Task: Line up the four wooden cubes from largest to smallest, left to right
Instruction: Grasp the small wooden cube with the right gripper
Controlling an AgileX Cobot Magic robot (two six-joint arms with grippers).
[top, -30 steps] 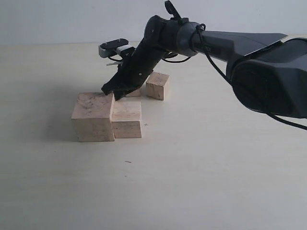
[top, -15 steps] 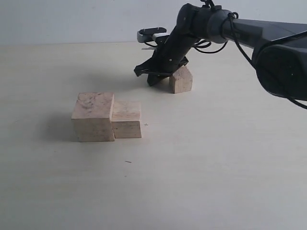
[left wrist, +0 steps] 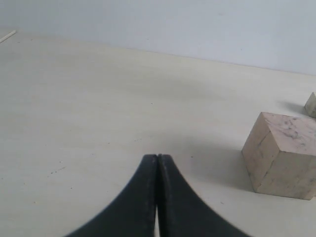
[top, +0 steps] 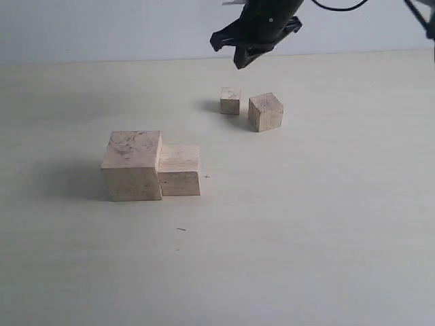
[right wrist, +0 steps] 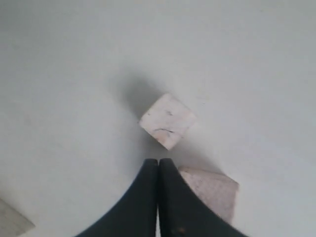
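**Ann:** Where was the right gripper [right wrist: 158, 165] at that moment?

**Bo:** High up, well behind the largest cube [top: 132, 165] and off to its right. Its jaws were pressed flat together with nothing between them. The arm above it was cut off by the top edge of the exterior view.

**Ann:** And the other cubes?

**Bo:** The second cube [top: 180, 170] sat touching the largest cube's right face. The third cube [top: 266, 112] and the smallest cube [top: 230, 100] stood on the table [top: 306, 238], well behind the largest cube and to its right. The smallest was the nearer of the two to it, and a narrow gap separated the pair.

**Ann:** Did the right wrist camera show them clearly?

**Bo:** Only partly. The smallest cube showed whole, but the black fingers [right wrist: 173, 207] covered one side of the third cube. A pale corner [right wrist: 12, 223] at the frame's edge was cut too short to tell which cube it was.

**Ann:** And the left gripper [left wrist: 157, 165]?

**Bo:** Closed tight as well, and empty, well away from the largest cube. A pale sliver [left wrist: 311, 104] beyond the largest cube ran off the frame, and I couldn't name it.
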